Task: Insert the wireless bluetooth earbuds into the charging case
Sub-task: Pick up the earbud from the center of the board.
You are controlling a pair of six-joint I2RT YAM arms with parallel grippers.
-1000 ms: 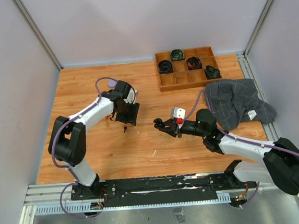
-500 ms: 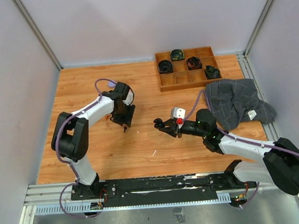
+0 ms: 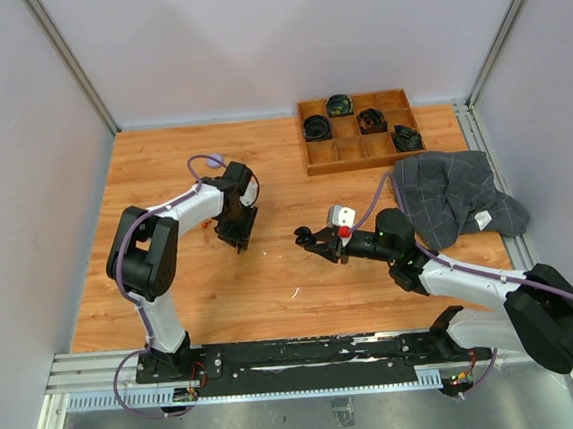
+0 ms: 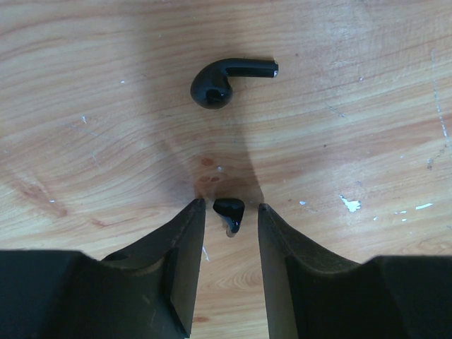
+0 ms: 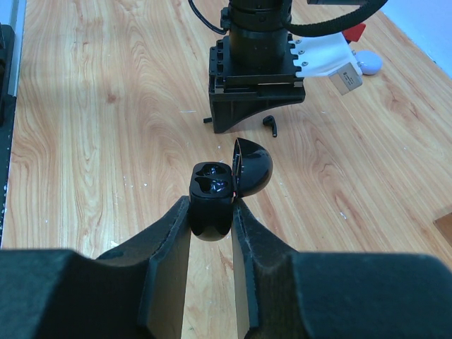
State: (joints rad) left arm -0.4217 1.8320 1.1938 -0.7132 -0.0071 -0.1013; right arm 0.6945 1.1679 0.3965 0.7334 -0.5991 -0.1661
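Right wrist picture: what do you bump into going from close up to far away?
Right fingers → open black charging case they hold → black earbud on the table → left arm.

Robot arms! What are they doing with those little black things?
The right hand holds an open black charging case above the table, lid flipped up. The left hand is down at the table with its fingers either side of a small black earbud, not gripping it yet. A second earbud lies just beyond, untouched.

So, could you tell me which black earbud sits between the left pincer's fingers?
The nearer earbud, flanked by both fingers; the other earbud lies clear beyond them, stem pointing sideways.
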